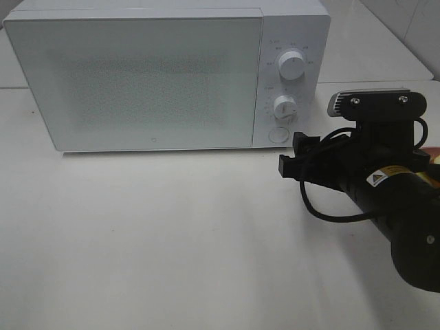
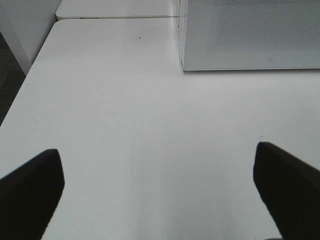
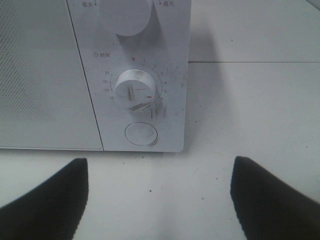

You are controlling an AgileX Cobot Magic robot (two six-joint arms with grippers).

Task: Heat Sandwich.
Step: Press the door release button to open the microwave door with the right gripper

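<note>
White table (image 1: 172, 240) lay bare before the microwave (image 1: 137, 75), whose door was shut. Wide and empty, the right gripper (image 3: 160, 172) faced the button (image 3: 141, 134) just ahead. The left gripper (image 2: 157, 167) hung wide over tabletop, the table's edge off to its outer side. No sandwich showed in any view, so opening, loading and heating all seemed left. Room to move looked ample.

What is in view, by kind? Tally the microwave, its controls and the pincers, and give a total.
Microwave: 1
Knobs: 2
Button: 1
Pincers: 2, both open and empty
Total: 6
</note>
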